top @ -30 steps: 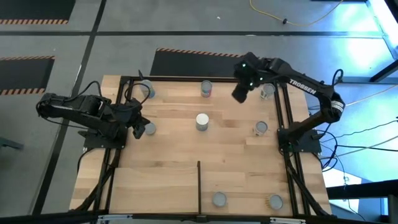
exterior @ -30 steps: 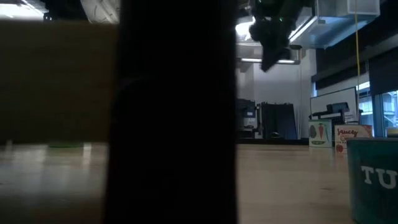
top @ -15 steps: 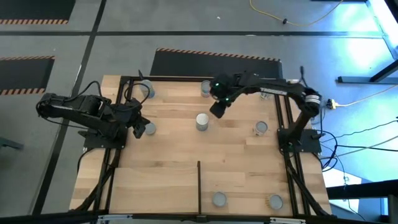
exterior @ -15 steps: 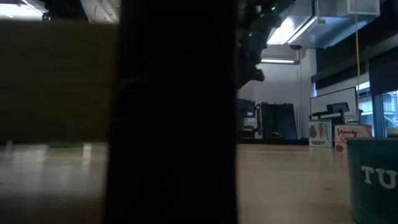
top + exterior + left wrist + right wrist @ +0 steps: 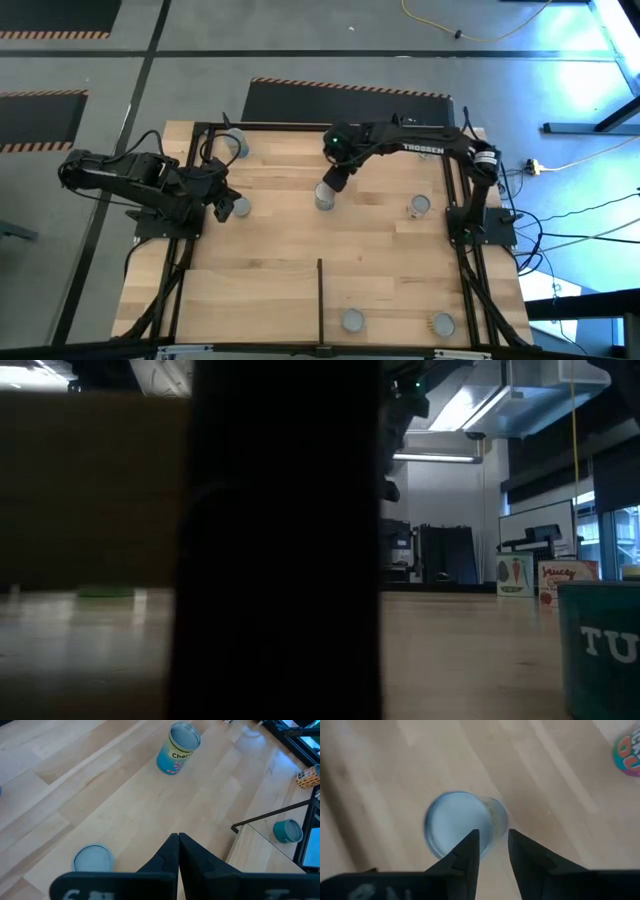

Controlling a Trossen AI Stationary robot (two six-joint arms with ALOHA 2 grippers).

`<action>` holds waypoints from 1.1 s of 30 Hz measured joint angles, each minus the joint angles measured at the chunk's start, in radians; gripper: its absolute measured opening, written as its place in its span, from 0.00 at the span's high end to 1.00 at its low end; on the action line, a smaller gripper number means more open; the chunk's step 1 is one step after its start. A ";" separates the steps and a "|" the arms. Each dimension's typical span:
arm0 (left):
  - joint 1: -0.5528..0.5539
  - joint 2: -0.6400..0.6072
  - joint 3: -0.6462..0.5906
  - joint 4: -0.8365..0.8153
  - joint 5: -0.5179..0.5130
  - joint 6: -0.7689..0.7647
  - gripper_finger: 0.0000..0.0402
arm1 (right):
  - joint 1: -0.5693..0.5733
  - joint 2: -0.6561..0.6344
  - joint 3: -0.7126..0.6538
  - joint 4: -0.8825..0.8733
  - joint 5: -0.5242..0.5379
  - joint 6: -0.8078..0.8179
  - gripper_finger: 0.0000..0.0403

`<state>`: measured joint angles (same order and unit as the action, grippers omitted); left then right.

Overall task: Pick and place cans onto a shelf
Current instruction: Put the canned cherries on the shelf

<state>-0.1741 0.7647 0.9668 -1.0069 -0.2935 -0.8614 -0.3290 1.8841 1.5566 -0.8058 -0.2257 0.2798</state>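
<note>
Cans are scattered upright around the shelf [image 5: 280, 260]: a white-topped can [image 5: 325, 197] mid-board, one grey-topped can [image 5: 240, 207] near the left edge, another [image 5: 419, 206] near the right edge, two cans [image 5: 352, 320] along the front edge.

From above, the scene is evenly and fairly brightly lit, and the pale planked wooden tabletop [image 5: 300, 260] shows only soft, short shadows beside the dark arms. A strong blue-white glare washes the grey floor [image 5: 590, 90] at the upper right of that view. The table-level view is dim: a broad, black, out-of-focus upright bar [image 5: 285, 540] fills its middle, and the near wood is blurred, while a bright ceiling strip light [image 5: 470, 405] glows behind. In the right wrist view the white-topped can [image 5: 457, 822] and the boards are soft with blur. The left wrist view is sharp and evenly lit.
</note>
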 joint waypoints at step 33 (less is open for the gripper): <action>0.000 0.000 0.000 0.000 0.000 0.000 1.00 | 0.014 0.060 -0.007 0.010 0.023 -0.022 0.74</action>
<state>-0.1745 0.7643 0.9665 -1.0073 -0.2935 -0.8612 -0.3153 1.9438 1.5495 -0.7955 -0.2024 0.2582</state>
